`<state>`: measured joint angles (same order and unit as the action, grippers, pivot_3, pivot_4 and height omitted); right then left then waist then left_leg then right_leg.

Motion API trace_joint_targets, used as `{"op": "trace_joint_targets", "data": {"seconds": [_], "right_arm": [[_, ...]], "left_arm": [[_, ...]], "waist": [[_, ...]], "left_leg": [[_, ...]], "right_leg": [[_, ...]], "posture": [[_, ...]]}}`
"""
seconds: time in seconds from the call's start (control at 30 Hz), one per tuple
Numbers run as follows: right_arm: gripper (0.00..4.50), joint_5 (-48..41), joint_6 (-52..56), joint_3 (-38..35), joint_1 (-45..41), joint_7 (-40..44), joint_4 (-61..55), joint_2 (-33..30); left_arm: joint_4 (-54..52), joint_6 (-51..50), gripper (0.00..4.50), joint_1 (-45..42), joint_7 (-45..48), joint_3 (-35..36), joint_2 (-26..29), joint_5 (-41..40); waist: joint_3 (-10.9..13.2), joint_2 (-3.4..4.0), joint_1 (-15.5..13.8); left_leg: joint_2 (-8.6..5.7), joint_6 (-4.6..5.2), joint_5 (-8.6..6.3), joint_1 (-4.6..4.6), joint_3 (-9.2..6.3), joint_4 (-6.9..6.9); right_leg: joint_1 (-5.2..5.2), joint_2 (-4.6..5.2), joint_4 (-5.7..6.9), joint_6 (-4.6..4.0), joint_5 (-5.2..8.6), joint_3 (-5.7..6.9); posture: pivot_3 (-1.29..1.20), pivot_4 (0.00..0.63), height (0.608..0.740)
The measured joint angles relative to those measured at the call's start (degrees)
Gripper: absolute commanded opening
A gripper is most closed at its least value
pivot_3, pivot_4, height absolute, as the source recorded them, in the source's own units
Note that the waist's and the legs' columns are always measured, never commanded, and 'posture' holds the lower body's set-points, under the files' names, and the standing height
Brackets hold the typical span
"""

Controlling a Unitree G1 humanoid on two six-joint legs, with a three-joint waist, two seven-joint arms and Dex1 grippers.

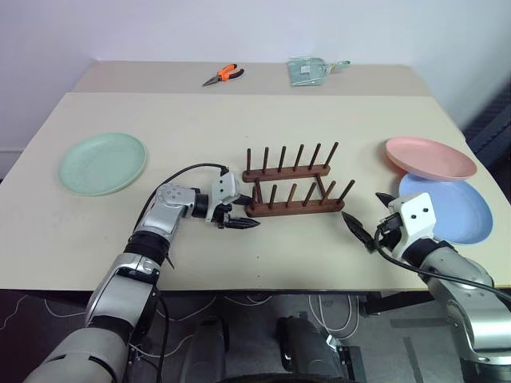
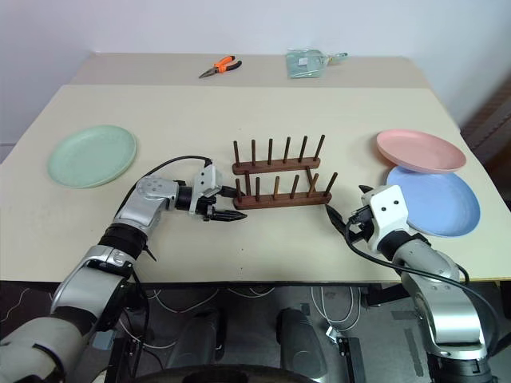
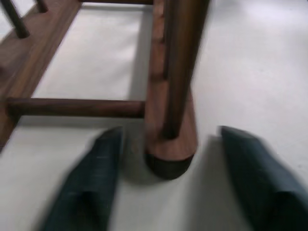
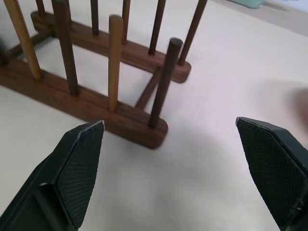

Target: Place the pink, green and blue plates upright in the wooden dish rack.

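The wooden dish rack (image 1: 291, 187) stands mid-table with nothing between its pegs. A green plate (image 1: 103, 163) lies flat at the far left. At the right, the pink plate (image 1: 431, 157) rests partly on the far edge of the blue plate (image 1: 451, 209). My left gripper (image 1: 243, 222) is open at the rack's left end, and in the left wrist view its fingers (image 3: 96, 173) straddle the end of the near rail (image 3: 168, 144) without gripping it. My right gripper (image 1: 365, 209) is open and empty, just right of the rack's right end.
Orange-handled pliers (image 1: 223, 75) and a pale green packet (image 1: 310, 70) lie on the back table section. The table's front edge (image 1: 263, 289) runs just below both arms. Bare tabletop lies between the green plate and the rack.
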<state>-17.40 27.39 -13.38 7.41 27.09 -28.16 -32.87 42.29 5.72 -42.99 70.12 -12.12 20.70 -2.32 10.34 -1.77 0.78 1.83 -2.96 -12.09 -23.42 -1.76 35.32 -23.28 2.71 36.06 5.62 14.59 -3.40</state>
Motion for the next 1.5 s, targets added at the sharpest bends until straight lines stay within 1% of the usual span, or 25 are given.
{"op": "trace_joint_targets", "data": {"seconds": [0.03, 0.13, 0.2, 0.23, 0.3, 0.37, 0.4, 0.5, 0.63, 0.7, 0.87, 1.0, 1.1, 1.3, 1.4, 1.43, 1.47, 1.5], "right_arm": [[4.50, -0.4, 0.3, -0.4, 0.9, 0.7, -0.4, -0.4], [3.64, -0.8, 1.0, -0.5, 2.9, 2.6, -1.1, -2.2], [2.61, -0.3, 1.1, 0.1, 3.5, 3.5, -1.2, -3.5], [2.11, 0.4, 1.2, 1.2, 3.6, 3.9, -1.3, -4.6], [1.01, 1.6, 2.0, 2.8, 3.7, 4.1, -1.2, -4.7], [0.03, 2.1, 2.4, 4.6, 2.7, 4.2, -0.7, -4.7], [0.00, 2.5, 2.4, 5.6, 1.9, 4.3, -0.5, -4.7], [0.00, 4.3, 2.6, 8.5, -1.4, 3.9, 0.8, -4.7], [0.00, 7.1, 2.7, 11.1, -3.6, 3.5, 5.3, -4.4], [0.00, 8.1, 2.8, 12.9, -6.6, 3.3, 8.6, -3.9], [0.00, 11.2, 0.9, 15.4, -14.0, 2.0, 16.6, -1.9], [0.00, 14.1, -2.2, 17.2, -20.9, 0.4, 25.2, -0.1], [0.00, 15.4, -3.8, 17.4, -24.2, -0.3, 29.9, 0.7], [0.00, 16.5, -5.4, 17.4, -25.4, -0.6, 32.1, 1.4], [0.75, 16.0, -5.2, 16.5, -23.6, 0.4, 30.2, 1.0], [1.23, 15.5, -5.0, 15.5, -21.7, 1.4, 27.8, -0.2], [1.82, 14.9, -4.9, 14.4, -19.8, 2.3, 25.4, -1.6], [2.17, 14.9, -5.1, 13.0, -17.5, 3.1, 22.6, -4.0]], "left_arm": [[0.0, 0.0, 4.28, -0.1, -0.6, 0.0, 0.5, 0.1], [-0.9, -0.3, 4.33, 0.1, -1.1, 0.0, 2.6, 0.2], [-3.9, -1.7, 3.79, 1.8, -0.5, 0.1, 5.2, -0.1], [-7.6, -3.7, 3.51, 4.3, 1.3, 0.7, 7.5, -1.3], [-16.6, -7.5, 2.53, 10.6, 4.5, 1.4, 11.3, -3.9], [-22.0, -11.5, 1.57, 13.4, 4.8, 1.5, 11.4, -5.3], [-23.8, -13.1, 1.07, 14.0, 4.4, 1.3, 10.8, -5.6], [-27.4, -16.6, 1.07, 15.0, 2.1, -0.7, 8.0, -5.5], [-27.7, -16.5, 1.07, 14.7, -0.9, -1.7, 5.7, -4.3], [-25.3, -16.5, 1.07, 13.0, -3.6, -1.9, 2.8, -3.5], [-17.8, -12.8, 1.07, 8.8, -9.3, -2.8, -1.4, -1.3], [-10.9, -8.0, 1.07, 5.4, -12.9, -2.9, -2.6, 0.2], [-7.4, -5.5, 1.07, 3.7, -14.6, -2.8, -3.1, 0.7], [-3.8, -2.2, 1.07, 2.4, -17.4, -2.7, -3.4, 1.1], [-3.2, -1.5, 1.02, 2.2, -18.1, -2.7, -3.4, 1.2], [-3.6, -1.4, 1.02, 2.4, -18.2, -2.8, -3.3, 1.3], [-4.4, -1.4, 1.02, 2.9, -18.1, -2.7, -2.8, 1.3], [-5.7, -1.5, 1.02, 3.7, -17.7, -2.7, -1.9, 1.3]], "waist": [[0.0, 0.00, 0.1], [0.0, 0.03, 0.5], [-0.1, 0.08, 0.8], [-0.1, 0.13, 1.4], [-0.1, 0.15, 2.0], [-0.2, 0.24, 1.6], [-0.2, 0.28, 1.2], [-0.2, 0.23, -0.1], [-0.2, 0.24, -0.5], [-0.2, 0.24, -0.4], [-0.2, 0.23, -0.1], [-0.3, 0.27, 0.1], [-0.3, 0.28, 0.1], [-0.4, 0.36, 0.2], [-0.4, 0.39, 0.2], [-0.4, 0.39, 0.2], [-0.4, 0.41, 0.1], [-0.4, 0.41, 0.2]], "left_leg": [[0.01, 0.00, 0.00, 0.02, 0.00, 0.00], [0.03, 0.00, 0.00, 0.07, 0.01, -0.02], [0.06, 0.00, 0.00, 0.10, 0.03, -0.05], [0.07, 0.01, 0.00, 0.14, 0.04, -0.11], [0.14, 0.06, -0.04, 0.20, 0.07, -0.17], [0.13, 0.06, -0.04, 0.14, 0.05, -0.08], [0.09, 0.06, -0.03, 0.11, 0.05, -0.02], [0.05, 0.06, -0.04, 0.01, 0.05, 0.20], [-0.01, 0.07, -0.05, -0.01, 0.06, 0.21], [-0.01, 0.07, -0.05, -0.01, 0.05, 0.32], [-0.01, 0.08, -0.05, 0.06, 0.02, 0.38], [0.00, 0.08, -0.05, 0.11, 0.02, 0.39], [0.00, 0.09, -0.05, 0.12, 0.01, 0.38], [0.00, 0.09, -0.06, 0.12, 0.01, 0.38], [0.00, 0.10, -0.06, 0.12, 0.00, 0.37], [0.00, 0.11, -0.07, 0.09, 0.01, 0.37], [-0.01, 0.12, -0.07, 0.08, 0.01, 0.37], [-0.01, 0.14, -0.08, 0.06, 0.02, 0.35]], "right_leg": [[0.01, -0.01, 0.01, 0.00, 0.00, 0.00], [0.01, -0.03, 0.04, -0.01, 0.00, 0.00], [0.01, -0.04, 0.05, -0.02, 0.00, -0.02], [0.03, -0.03, 0.05, -0.03, 0.01, -0.03], [0.03, -0.06, 0.06, -0.04, 0.01, -0.04], [0.02, -0.05, 0.07, -0.06, 0.02, -0.03], [0.04, -0.02, 0.06, -0.06, 0.02, -0.03], [0.07, 0.01, -0.02, -0.05, 0.02, -0.03], [0.10, 0.06, -0.04, -0.05, 0.02, -0.03], [0.12, 0.06, -0.01, -0.04, 0.01, -0.03], [0.21, 0.00, 0.04, -0.02, 0.00, -0.03], [0.25, 0.00, 0.06, -0.01, -0.02, -0.03], [0.27, -0.02, 0.07, 0.00, -0.02, -0.03], [0.28, -0.02, 0.08, 0.02, -0.03, -0.03], [0.28, -0.03, 0.08, 0.03, -0.02, -0.03], [0.25, -0.02, 0.08, 0.04, -0.02, -0.03], [0.25, -0.02, 0.06, 0.05, -0.01, -0.03], [0.24, -0.01, 0.06, 0.06, -0.01, -0.04]], "posture": [[0.00, 0.150, 0.732], [0.00, 0.150, 0.732], [0.00, 0.150, 0.732], [0.00, 0.150, 0.732], [0.00, 0.150, 0.732], [0.00, 0.150, 0.732], [0.00, 0.150, 0.732], [0.00, 0.150, 0.732], [0.00, 0.150, 0.732], [0.00, 0.150, 0.732], [0.00, 0.150, 0.732], [0.00, 0.150, 0.732], [0.00, 0.150, 0.732], [0.00, 0.150, 0.732], [0.00, 0.150, 0.732], [0.00, 0.150, 0.732], [0.00, 0.150, 0.732], [0.00, 0.150, 0.732]]}}
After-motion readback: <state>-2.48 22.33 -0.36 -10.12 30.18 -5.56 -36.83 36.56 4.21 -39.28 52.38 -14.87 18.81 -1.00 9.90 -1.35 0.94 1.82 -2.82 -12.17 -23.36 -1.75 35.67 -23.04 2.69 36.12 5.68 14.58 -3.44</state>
